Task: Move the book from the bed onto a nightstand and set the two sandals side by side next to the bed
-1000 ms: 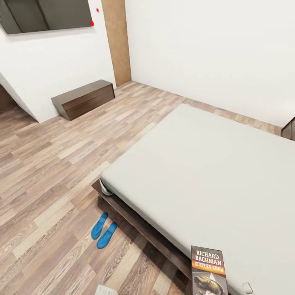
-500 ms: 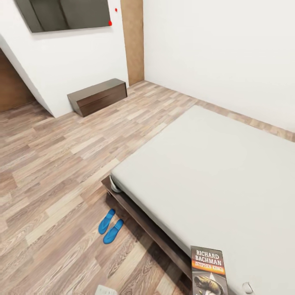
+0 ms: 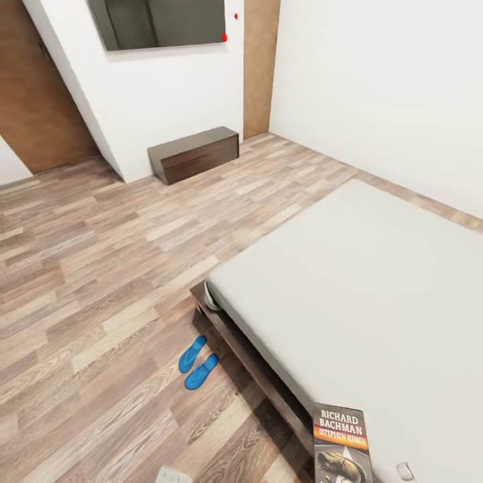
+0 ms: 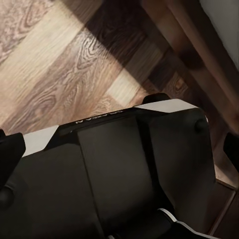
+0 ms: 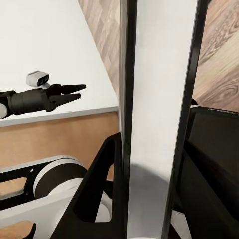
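Observation:
My right gripper (image 5: 152,164) is shut on the book (image 3: 342,444), whose black cover with white lettering stands upright at the bottom of the head view, over the bed's near edge. In the right wrist view the book (image 5: 152,99) runs edge-on between the fingers (image 5: 107,167). The two blue sandals (image 3: 196,362) lie side by side on the floor beside the corner of the bed (image 3: 376,295). A low dark-brown cabinet (image 3: 194,154) stands against the far wall. My left gripper (image 4: 118,147) is open and holds nothing, low beside the bed frame.
A dark screen (image 3: 161,23) hangs on the white wall above the cabinet. A brown door (image 3: 40,100) is at the far left. Wood-plank floor (image 3: 100,255) stretches between the bed and that wall. My own black base (image 4: 114,189) sits under the left wrist.
The head view has swung left, so bed, sandals and cabinet all shifted right in the picture and the brown door came into view. The book stays held in the same spot.

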`<state>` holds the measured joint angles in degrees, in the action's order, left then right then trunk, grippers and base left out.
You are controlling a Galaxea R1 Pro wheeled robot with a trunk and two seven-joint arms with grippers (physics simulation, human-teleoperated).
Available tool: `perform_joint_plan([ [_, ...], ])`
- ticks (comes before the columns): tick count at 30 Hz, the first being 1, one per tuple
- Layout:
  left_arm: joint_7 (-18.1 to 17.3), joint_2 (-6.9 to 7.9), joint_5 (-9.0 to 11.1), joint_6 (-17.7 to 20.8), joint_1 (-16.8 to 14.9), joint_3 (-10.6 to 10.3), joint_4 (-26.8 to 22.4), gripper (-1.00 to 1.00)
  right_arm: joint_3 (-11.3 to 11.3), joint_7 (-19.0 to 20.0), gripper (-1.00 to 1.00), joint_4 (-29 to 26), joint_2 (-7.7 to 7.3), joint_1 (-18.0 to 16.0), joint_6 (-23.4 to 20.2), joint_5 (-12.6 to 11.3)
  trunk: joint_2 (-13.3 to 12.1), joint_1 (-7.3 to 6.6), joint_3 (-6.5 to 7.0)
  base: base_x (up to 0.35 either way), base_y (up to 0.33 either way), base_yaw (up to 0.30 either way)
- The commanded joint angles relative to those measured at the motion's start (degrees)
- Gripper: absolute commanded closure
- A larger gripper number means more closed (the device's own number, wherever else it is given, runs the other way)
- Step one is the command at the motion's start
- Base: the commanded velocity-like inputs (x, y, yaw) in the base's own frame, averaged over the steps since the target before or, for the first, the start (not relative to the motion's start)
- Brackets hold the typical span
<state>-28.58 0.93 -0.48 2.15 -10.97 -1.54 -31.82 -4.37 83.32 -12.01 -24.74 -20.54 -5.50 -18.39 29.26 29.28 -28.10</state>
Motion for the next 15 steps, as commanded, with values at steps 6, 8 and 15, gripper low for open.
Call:
perform_joint_plan([
  [6, -0.08, 0.03, -0.05, 0.23, -0.02, -0.13, -0.09, -1.0, -0.46, 0.27, 1.0, -0.03, 0.05, 0.0, -0.74, -0.59, 0.07, 0.02, -0.07, 0.0, 0.0, 0.292],
  [8, -0.08, 0.03, -0.05, 0.23, -0.02, -0.13, -0.09, -1.0, -0.46, 0.27, 1.0, -0.03, 0.1, -0.01, -0.74, -0.59, 0.07, 0.02, -0.07, 0.0, 0.0, 0.292],
  [15, -0.08, 0.03, -0.05, 0.23, -0.02, -0.13, -0.09, -1.0, -0.46, 0.23, 1.0, -0.03, 0.12, 0.0, -0.74, -0.59, 0.07, 0.02, -0.07, 0.0, 0.0, 0.292],
])
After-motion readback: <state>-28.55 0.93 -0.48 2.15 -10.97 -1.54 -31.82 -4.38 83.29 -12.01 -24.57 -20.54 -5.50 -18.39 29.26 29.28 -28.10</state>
